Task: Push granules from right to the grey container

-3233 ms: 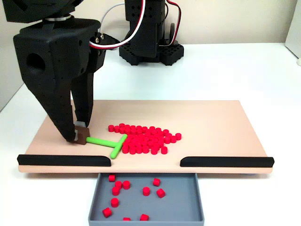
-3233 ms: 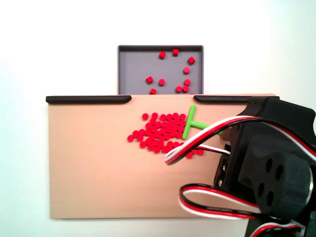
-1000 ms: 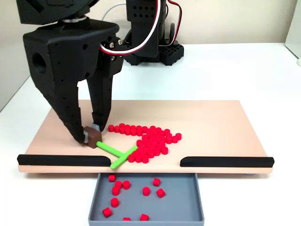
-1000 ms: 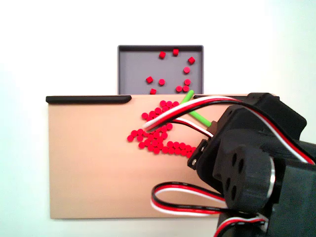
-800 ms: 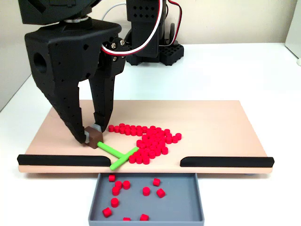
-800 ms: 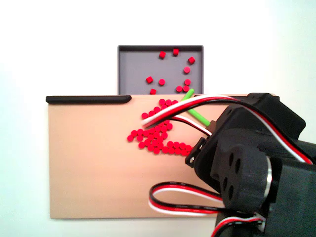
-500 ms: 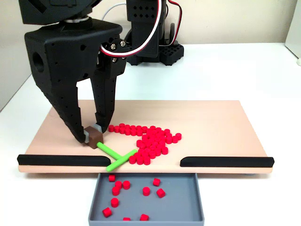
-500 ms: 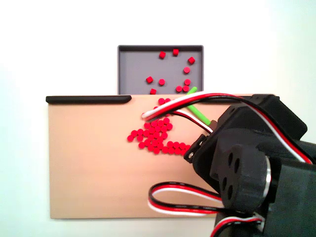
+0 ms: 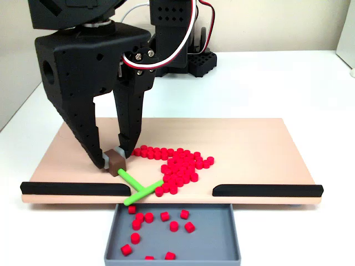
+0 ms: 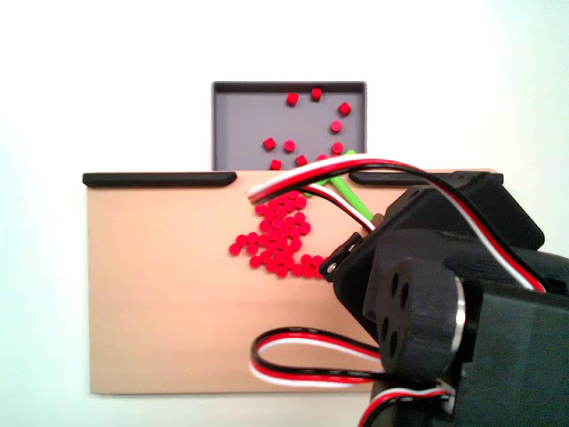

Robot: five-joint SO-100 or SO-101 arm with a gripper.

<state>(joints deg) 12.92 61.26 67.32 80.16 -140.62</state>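
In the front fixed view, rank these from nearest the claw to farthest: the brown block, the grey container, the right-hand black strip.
1. brown block, held between the tips of the claw, at left.
2. grey container, below the board's front edge.
3. right-hand black strip, far right along the board's front edge.

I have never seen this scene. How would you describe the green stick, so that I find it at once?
In a fixed view, look at the tan board with black strips along its front edge, above the grey container. In the gap between the strips lies the green T-shaped stick, its stem running to a brown block in the jaws. It is the one green, long thing beside the round red granules.
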